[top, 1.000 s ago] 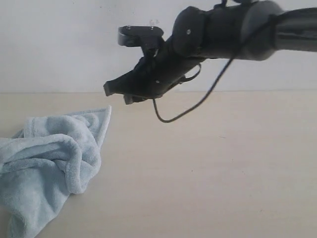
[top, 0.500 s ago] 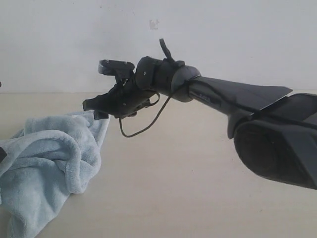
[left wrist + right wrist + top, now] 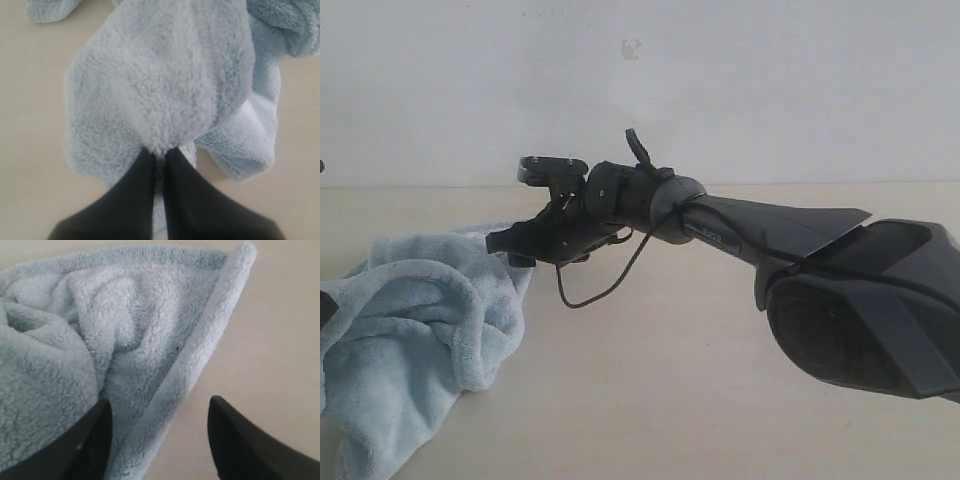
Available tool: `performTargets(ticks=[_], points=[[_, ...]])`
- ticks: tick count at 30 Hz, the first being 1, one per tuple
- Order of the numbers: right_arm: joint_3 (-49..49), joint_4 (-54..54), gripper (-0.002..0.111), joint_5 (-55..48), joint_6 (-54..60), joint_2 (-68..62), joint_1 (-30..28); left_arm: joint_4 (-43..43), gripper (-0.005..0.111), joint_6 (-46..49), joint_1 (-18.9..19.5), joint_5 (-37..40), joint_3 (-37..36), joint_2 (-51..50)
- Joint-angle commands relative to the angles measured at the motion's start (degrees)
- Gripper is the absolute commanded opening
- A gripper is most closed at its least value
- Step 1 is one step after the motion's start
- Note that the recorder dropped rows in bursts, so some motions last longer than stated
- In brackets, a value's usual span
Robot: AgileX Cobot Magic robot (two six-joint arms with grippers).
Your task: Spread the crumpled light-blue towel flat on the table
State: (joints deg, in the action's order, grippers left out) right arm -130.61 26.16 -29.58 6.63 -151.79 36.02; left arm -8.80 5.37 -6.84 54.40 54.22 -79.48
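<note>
The light-blue towel (image 3: 410,330) lies crumpled at the left of the beige table (image 3: 720,400). My right gripper (image 3: 505,245) reaches across the middle and hangs just over the towel's far right hemmed edge. In the right wrist view it (image 3: 159,405) is open, one finger (image 3: 95,435) over the towel (image 3: 100,340), the other (image 3: 235,435) over bare table, the hem between them. My left gripper (image 3: 159,152) is shut on a fold of the towel (image 3: 160,85), which bulges past the fingertips. In the exterior view only a dark sliver at the left edge may be the left arm.
The right arm's dark forearm (image 3: 770,225) and bulky elbow (image 3: 860,300) cross the right half of the exterior view, with a looping cable (image 3: 600,290) under the wrist. A white wall (image 3: 640,80) stands behind the table's far edge.
The right gripper has moved left and down, from above the table beside the towel's corner to just over the towel's hemmed edge. The towel's shape is much the same.
</note>
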Motion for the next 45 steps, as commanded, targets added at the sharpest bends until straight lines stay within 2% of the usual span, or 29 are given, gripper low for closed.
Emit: performTargets(ticks=[1, 7, 19, 31, 45], points=[[-0.4, 0.5, 0.054, 2.3, 1.4, 0.0, 0.5, 0.9, 0.004, -0.6, -0.3, -0.7, -0.3, 0.1], [-0.4, 0.1, 0.049, 4.5, 1.6, -1.4, 2.3, 0.9, 0.004, -0.6, -0.3, -0.9, -0.3, 0.1], [-0.4, 0.1, 0.049, 5.3, 1.5, -2.0, 2.3, 0.9, 0.004, -0.6, -0.3, -0.9, -0.3, 0.1], [-0.4, -3.4, 0.05, 13.0, -0.6, -2.0, 2.2, 0.9, 0.004, -0.6, -0.3, -0.9, -0.3, 0.1], [-0.4, -4.5, 0.05, 9.0, -2.1, -2.1, 0.2, 0.9, 0.004, -0.6, -0.3, -0.9, -0.3, 0.1]])
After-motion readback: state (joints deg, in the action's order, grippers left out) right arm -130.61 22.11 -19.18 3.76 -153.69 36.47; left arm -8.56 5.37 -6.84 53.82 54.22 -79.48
